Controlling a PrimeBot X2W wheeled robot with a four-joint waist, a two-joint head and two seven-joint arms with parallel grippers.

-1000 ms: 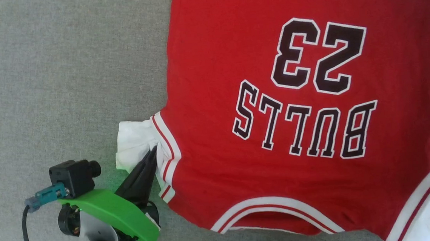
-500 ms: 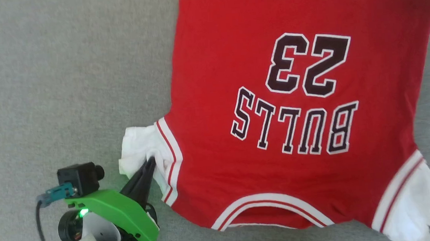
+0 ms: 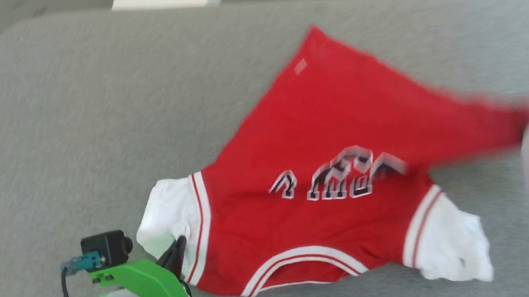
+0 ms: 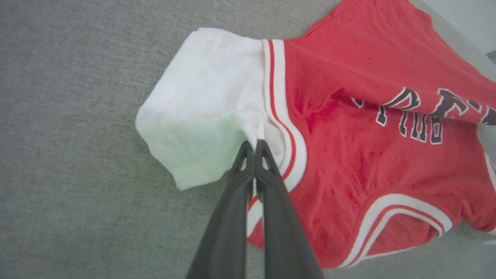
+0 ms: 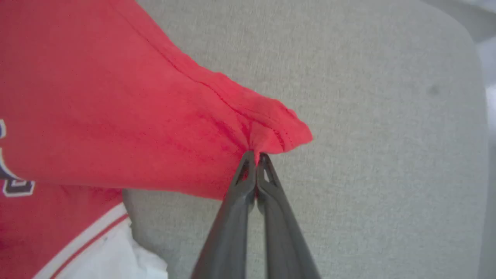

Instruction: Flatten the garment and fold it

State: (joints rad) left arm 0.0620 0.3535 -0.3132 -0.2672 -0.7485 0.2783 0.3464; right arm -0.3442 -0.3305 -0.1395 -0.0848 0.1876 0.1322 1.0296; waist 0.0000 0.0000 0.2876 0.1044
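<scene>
At the hem, right fingers (image 5: 232, 221) have clamped the garment (image 5: 116, 97).

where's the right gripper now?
In the right wrist view the right gripper is shut on a red hem corner of the garment, over the grey surface, on the robot's right.

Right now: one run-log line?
left gripper: shut on white sleeve | right gripper: shut on red hem corner | Bulls jersey: bunched, not flat

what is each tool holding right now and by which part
Both are shut on the garment: the left tool pinches the white sleeve beside its striped trim, the right tool a red hemmed corner.
</scene>
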